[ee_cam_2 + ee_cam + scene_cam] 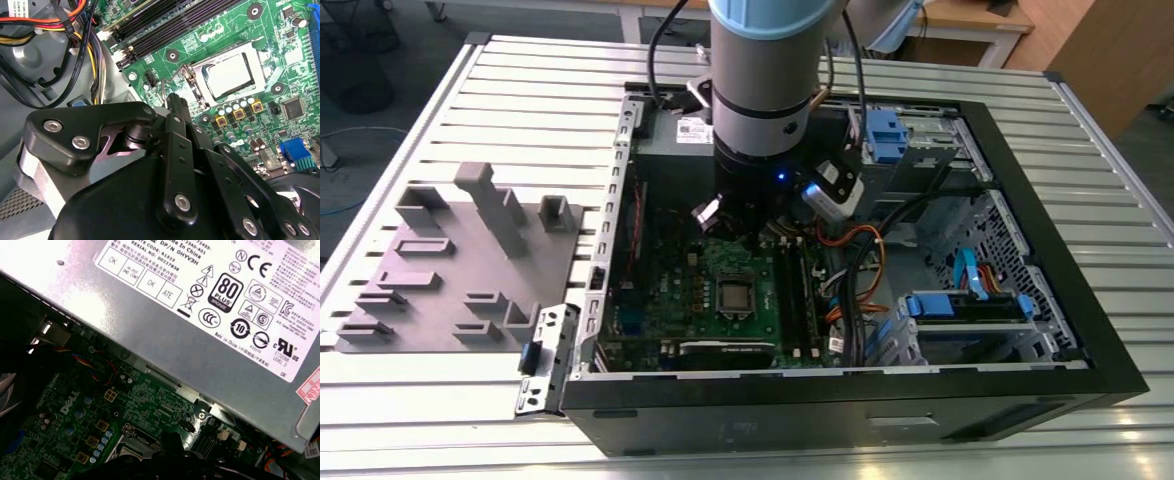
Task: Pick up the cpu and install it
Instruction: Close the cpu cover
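Observation:
The cpu (229, 75) is a pale silver square lying flat in its socket on the green circuit board (280, 35), with the shiny metal socket frame (256, 64) around it. In the exterior view the socket (736, 293) sits near the middle of the board inside the open computer case (854, 385). My gripper (176, 102) hangs above the board, apart from the cpu and a short way from the socket's corner. Nothing shows in its grasp. The arm (767, 110) stands upright over the case's rear half.
A grey power supply box with a white label (200, 290) lies close beside the wrist. Orange and black cables (60, 30) and memory slots (165, 30) flank the socket. Blue drive brackets (967, 305) fill the exterior view's right. A grey fixture plate (454, 270) lies left of the case.

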{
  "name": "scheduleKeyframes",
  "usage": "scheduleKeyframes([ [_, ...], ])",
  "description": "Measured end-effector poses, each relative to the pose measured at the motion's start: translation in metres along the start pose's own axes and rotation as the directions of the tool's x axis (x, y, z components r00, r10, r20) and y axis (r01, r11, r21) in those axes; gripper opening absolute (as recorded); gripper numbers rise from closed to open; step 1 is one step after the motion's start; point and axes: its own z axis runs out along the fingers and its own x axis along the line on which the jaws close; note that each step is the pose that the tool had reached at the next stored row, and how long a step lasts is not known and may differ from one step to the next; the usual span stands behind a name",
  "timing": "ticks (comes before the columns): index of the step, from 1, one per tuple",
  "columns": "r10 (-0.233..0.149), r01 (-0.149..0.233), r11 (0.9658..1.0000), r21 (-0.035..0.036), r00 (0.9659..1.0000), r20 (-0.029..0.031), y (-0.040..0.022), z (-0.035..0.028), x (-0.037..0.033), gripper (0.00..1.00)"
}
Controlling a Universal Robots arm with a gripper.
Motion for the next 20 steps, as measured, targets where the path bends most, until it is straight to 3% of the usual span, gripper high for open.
scheduleKeyframes([
  [5,0.000,0.000,1.0000,-0.0001,1.0000,0.0002,0.0000,0.0040,0.0005,0.11],
  [11,0.000,0.000,1.0000,-0.0001,1.0000,0.0002,0.0001,0.0042,0.0007,0.11],
  [20,0.000,0.000,1.0000,0.0000,1.0000,0.0006,-0.0004,0.0040,0.0066,0.11],
])
